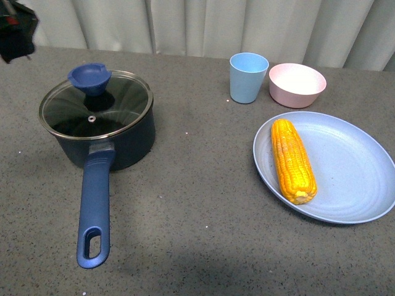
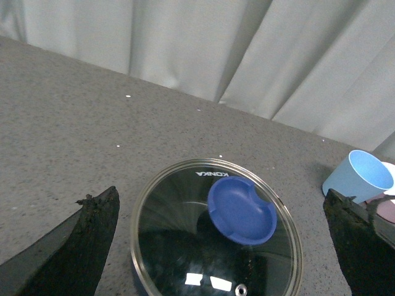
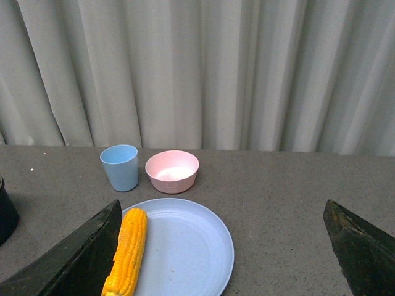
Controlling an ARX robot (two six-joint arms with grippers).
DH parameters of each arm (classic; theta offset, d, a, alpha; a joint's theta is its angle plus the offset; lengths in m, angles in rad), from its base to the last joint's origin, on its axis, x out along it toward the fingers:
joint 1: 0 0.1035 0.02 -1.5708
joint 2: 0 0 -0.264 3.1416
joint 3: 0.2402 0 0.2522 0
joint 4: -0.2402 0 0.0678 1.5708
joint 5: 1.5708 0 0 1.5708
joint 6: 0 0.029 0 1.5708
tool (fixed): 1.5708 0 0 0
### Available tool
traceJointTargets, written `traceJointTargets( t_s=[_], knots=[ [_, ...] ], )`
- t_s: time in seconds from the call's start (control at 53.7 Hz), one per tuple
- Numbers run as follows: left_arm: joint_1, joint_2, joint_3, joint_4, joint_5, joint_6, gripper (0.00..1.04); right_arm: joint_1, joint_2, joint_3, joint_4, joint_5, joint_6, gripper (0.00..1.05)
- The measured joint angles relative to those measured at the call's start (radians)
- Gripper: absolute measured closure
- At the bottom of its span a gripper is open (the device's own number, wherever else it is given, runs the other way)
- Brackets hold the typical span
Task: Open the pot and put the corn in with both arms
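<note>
Pot (image 1: 133, 145) sat on the left half of the grey bench (image 1: 203, 246), closed under a glass lid (image 1: 120, 102) with a blue knob (image 1: 90, 78), its long blue handle (image 1: 94, 209) pointing back toward the robot. The corn (image 1: 294, 161) lay well apart from it on the right, lengthwise along the left side of a pale blue plate (image 1: 352, 179). The left arm (image 1: 15, 31) showed in the front view only as a black mass at the far left corner, raised and away from the pot. Its wrist camera looked down on the lid, where the left claw (image 2: 219, 194) hung wide, one finger on each side of the lid, touching nothing and holding nothing. The right claw (image 3: 222, 203) was likewise spread wide and empty, held above the bench and facing the plate, with the cob showing close by one of its fingers (image 3: 86, 253). Beyond the plate stood a light blue cup (image 1: 248, 77), upright, with a pink bowl (image 1: 297, 84) just beside it on the right, both near the grey curtain (image 1: 203, 24) at the far edge. Nothing lay on the bench between pot and plate. Through the glass the inside of the pot looked dark, and I could not tell what it held.
</note>
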Motion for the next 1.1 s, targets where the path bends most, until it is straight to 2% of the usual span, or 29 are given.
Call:
traceJointTargets(
  t_s=[0.242,0.54,1.062,1.099],
  knots=[
    [-0.058,0.219,0.185,-0.007,-0.009,0.011,0.06,0.0,0.0,0.0,0.0,0.0,0.0,0.09],
    [-0.088,0.358,0.29,-0.021,-0.013,0.021,0.06,0.0,0.0,0.0,0.0,0.0,0.0,0.09],
    [-0.102,0.453,0.331,-0.039,-0.008,0.06,0.06,0.0,0.0,0.0,0.0,0.0,0.0,0.09],
    [-0.102,0.454,0.332,-0.039,-0.007,0.063,0.1,0.0,0.0,0.0,0.0,0.0,0.0,0.09]
  ],
)
